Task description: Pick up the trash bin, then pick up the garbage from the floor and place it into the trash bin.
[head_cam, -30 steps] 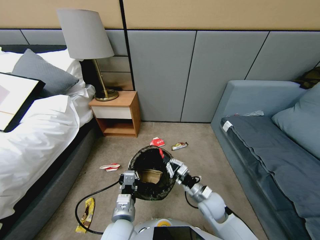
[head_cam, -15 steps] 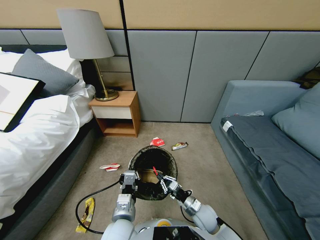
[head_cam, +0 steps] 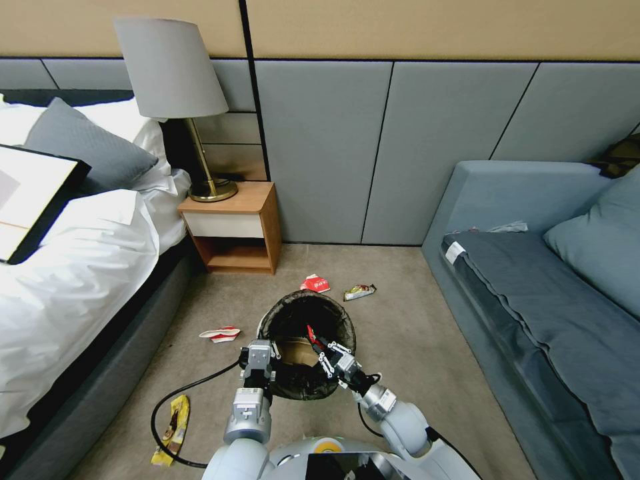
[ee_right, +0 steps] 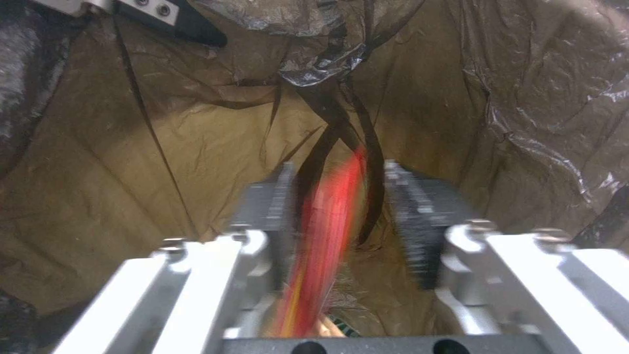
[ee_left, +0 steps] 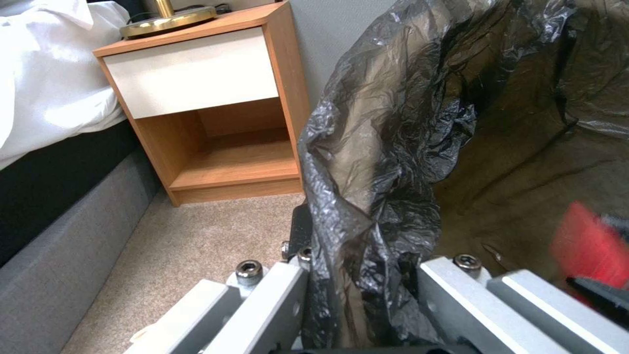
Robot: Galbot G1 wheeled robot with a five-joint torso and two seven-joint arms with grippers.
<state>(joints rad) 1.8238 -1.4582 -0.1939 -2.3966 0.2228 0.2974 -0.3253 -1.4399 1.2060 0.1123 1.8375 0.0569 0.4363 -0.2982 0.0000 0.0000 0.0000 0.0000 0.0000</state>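
Observation:
The trash bin (head_cam: 303,387), white with a crinkled black bag (ee_left: 386,162) over its rim, is lifted in front of me. My left gripper (head_cam: 259,349) is shut on its near-left rim, and the left wrist view shows the bag pinched between its fingers (ee_left: 275,300). My right gripper (head_cam: 323,345) hangs over the bin's mouth. A thin red wrapper (ee_right: 328,211) sits between its fingers (ee_right: 413,216), which stand wider than the wrapper, so it is open. More garbage lies on the carpet: a red-and-white pack (head_cam: 315,285), a brown wrapper (head_cam: 359,291), a flat red-and-white piece (head_cam: 221,334) and a yellow wrapper (head_cam: 172,429).
A bed (head_cam: 73,267) runs along the left with a wooden nightstand (head_cam: 233,230) and a lamp (head_cam: 170,70) beyond it. A grey sofa (head_cam: 533,293) lines the right. A black cable (head_cam: 170,400) loops on the carpet by my left arm.
My right gripper pulled back from the bin's far rim toward me and lowered over the opening, still with the red wrapper at its tips. Left gripper and bin stayed put.

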